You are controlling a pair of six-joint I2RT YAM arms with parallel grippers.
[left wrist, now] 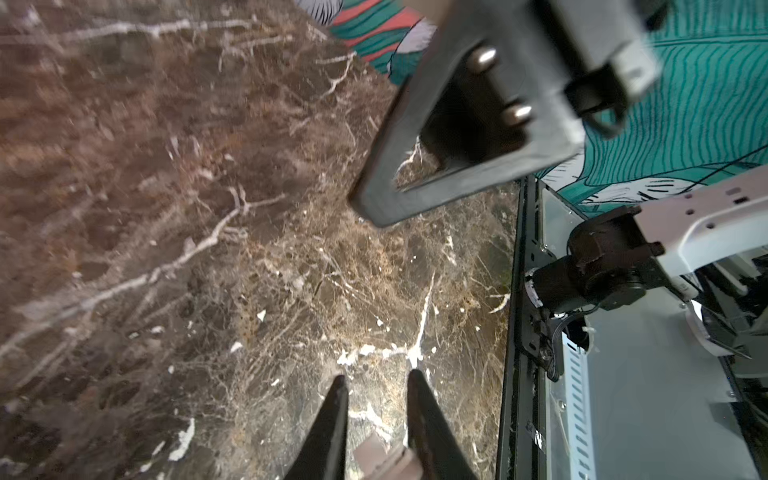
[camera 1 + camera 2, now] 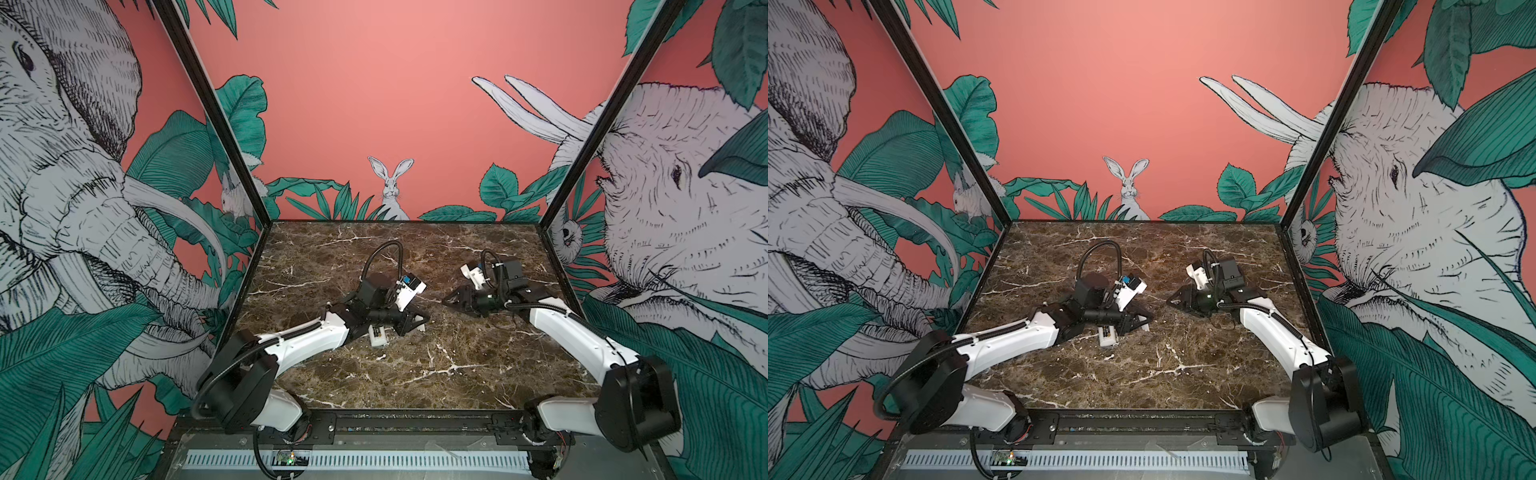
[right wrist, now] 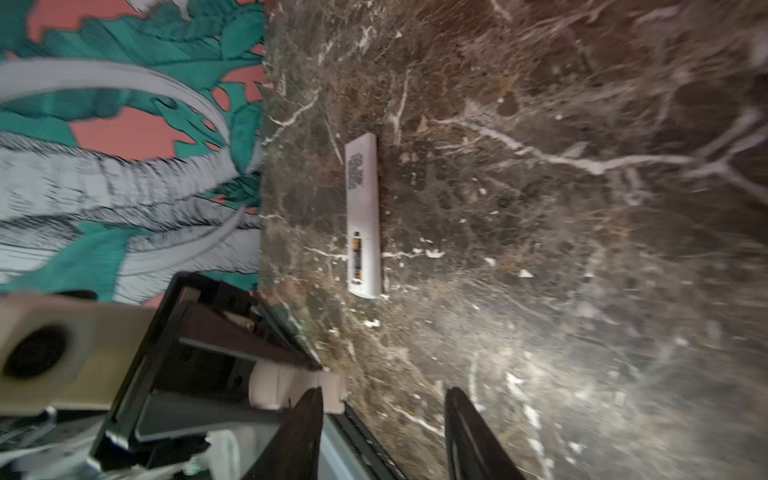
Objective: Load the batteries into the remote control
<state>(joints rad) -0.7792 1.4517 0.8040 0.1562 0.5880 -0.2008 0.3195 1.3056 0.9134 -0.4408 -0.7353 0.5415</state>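
Left gripper clamped on small white piece. Right gripper about half open, holding nothing, apart from remote control.

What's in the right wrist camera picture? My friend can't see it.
A white remote control lies back-up on the marble table, one battery showing in its open compartment. The right gripper stands open and empty; beside it the left gripper grips a small white piece.

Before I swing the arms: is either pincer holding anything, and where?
Left pincer is shut on a small pale piece, low between its fingers; which part of it cannot be told. Right pincer is open, empty.
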